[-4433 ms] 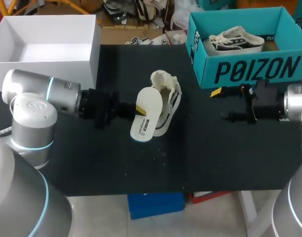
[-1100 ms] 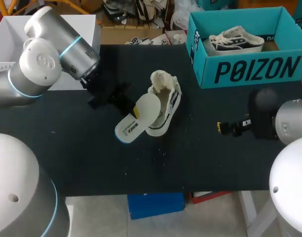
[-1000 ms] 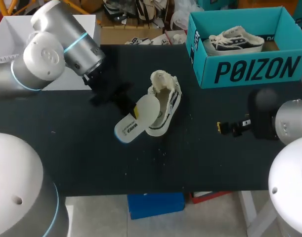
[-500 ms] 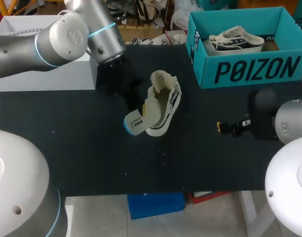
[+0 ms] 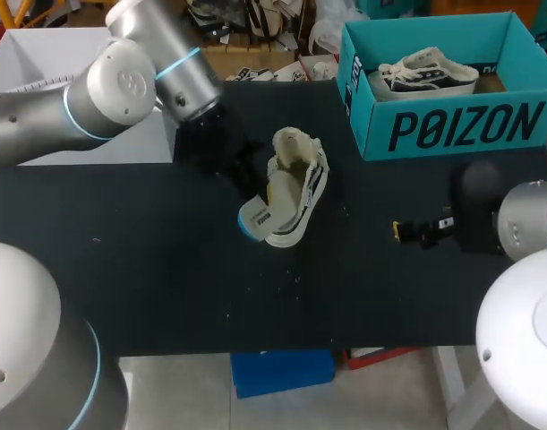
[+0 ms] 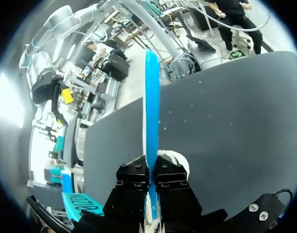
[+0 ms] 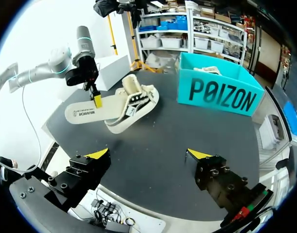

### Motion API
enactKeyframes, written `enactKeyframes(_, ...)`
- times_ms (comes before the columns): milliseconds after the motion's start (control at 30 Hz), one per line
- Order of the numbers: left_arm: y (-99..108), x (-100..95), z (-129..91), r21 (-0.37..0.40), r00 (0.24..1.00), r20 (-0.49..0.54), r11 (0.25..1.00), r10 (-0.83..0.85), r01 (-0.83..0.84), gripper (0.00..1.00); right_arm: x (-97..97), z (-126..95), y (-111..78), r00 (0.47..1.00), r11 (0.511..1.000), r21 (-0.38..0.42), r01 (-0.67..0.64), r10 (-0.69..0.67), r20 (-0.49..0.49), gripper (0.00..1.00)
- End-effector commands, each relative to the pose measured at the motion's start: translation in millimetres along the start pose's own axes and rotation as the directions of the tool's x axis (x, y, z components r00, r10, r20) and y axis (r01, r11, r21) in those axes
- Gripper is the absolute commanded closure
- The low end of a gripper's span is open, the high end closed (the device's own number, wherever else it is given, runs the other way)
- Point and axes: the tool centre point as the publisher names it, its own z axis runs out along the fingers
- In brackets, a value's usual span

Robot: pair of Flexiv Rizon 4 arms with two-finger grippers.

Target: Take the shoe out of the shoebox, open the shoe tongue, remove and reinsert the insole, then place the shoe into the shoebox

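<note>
A black table (image 5: 166, 287) seen from above. Close to its near right side, the right gripper (image 7: 148, 155) hovers well above the surface with its yellow-tipped fingers spread wide and nothing between them. A few pale specks (image 5: 295, 278) lie on the table between the near edge and the middle. At the middle of the table a cream sneaker (image 5: 300, 184) lies with its opening turned up. A white insole (image 5: 257, 213) with a blue underside leans against the sneaker's left side, one end at the opening and the other sticking out toward the near left; whether the far end is inside the sneaker cannot be told. The left gripper (image 6: 151, 167) is clamped on the insole's edge, fingers pressed to both faces, and it partly hides the sneaker's left side. The left arm (image 5: 121, 81) reaches in from the far left and crosses over the front of an open white box (image 5: 40, 49) at the far left corner. At the far right corner stands a teal shoebox (image 5: 452, 125), open, with a second sneaker (image 5: 425, 70) lying inside it.
</note>
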Motion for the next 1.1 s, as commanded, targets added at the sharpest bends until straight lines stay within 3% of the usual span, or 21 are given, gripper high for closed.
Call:
enactKeyframes(33,4,1.5,5,-0.014,1.0,0.026,1.0,-0.006,0.006,1.0,0.0,1,-0.9,1.0,1.0,-0.003,-0.001,0.001,-0.001,0.0)
enactKeyframes(633,39,-1.4,12,-0.012,0.998,0.069,1.0,-0.003,0.004,1.0,0.0,1,-0.9,1.0,1.0,-0.003,-0.001,0.001,-0.001,0.0)
enactKeyframes(1000,67,-4.9,7,-0.055,0.997,0.064,0.998,-0.039,0.042,0.99,0.0,1,-0.9,1.0,1.0,-0.003,-0.001,0.001,-0.001,0.0)
enactKeyframes(1067,69,-6.8,7,-0.054,0.997,0.064,0.998,-0.04,0.043,0.09,0.0,1,-0.9,1.0,1.0,-0.003,-0.001,0.001,-0.001,0.0)
enactKeyframes(1100,69,-8.0,7,-0.05,0.998,0.061,0.998,-0.035,0.038,0.0,0.0,1,-0.9,1.0,1.0,-0.003,-0.001,0.001,-0.001,0.0)
